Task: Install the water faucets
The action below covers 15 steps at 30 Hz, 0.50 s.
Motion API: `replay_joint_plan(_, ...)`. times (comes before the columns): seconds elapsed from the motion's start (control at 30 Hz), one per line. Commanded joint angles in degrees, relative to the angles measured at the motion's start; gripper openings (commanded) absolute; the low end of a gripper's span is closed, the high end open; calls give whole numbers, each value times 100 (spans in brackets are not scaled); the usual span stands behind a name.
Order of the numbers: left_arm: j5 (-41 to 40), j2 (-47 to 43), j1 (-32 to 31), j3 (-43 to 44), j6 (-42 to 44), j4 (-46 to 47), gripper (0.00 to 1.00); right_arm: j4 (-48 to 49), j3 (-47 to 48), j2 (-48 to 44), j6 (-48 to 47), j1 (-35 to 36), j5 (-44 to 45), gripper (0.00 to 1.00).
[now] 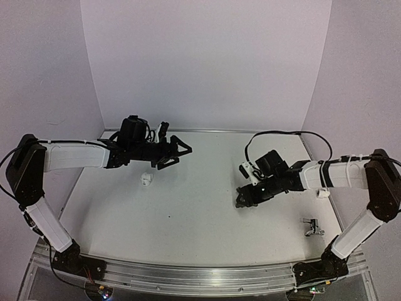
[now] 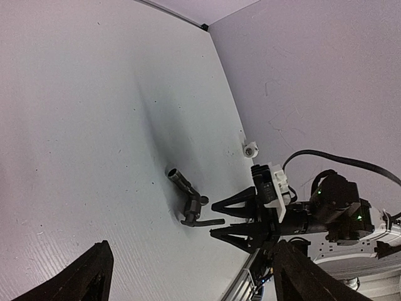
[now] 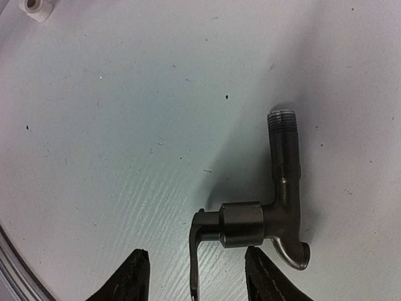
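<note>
The dark grey-black faucet [image 3: 276,213] lies flat on the white table, threaded end pointing away and spout curling near my right finger. My right gripper [image 3: 197,279] is open and low over it. Its fingertips straddle the thin lever handle [image 3: 194,257] without gripping it. In the left wrist view the dark faucet [image 2: 191,197] lies just ahead of the right gripper [image 2: 213,219]. From the top the right gripper [image 1: 240,200] covers that faucet. The shiny silver faucet [image 1: 311,227] lies near the right front of the table. My left gripper [image 1: 178,155] is open, empty and held above the table's back left.
One white cylindrical fitting [image 1: 146,179] sits on the table below the left gripper. Another white fitting [image 1: 322,193] sits beside the right forearm and also shows in the left wrist view [image 2: 250,149]. White walls enclose the table on three sides.
</note>
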Motion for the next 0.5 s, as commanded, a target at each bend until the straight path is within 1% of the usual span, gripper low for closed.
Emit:
replay_joint_plan(0.0, 20, -58, -25, 176, -47, 203, 91, 201, -91, 205, 28, 73, 57, 44)
replay_joint_plan(0.13, -5, -84, -53, 170, -58, 203, 91, 445, -122, 299, -12, 94, 125, 35)
replay_joint_plan(0.43, -35, -60, -144, 145, -178, 203, 90, 790, -72, 297, -378, 117, 366, 2)
replay_joint_plan(0.47, -37, -64, -156, 138, -195, 203, 90, 803, -48, 275, -448, 122, 367, 0)
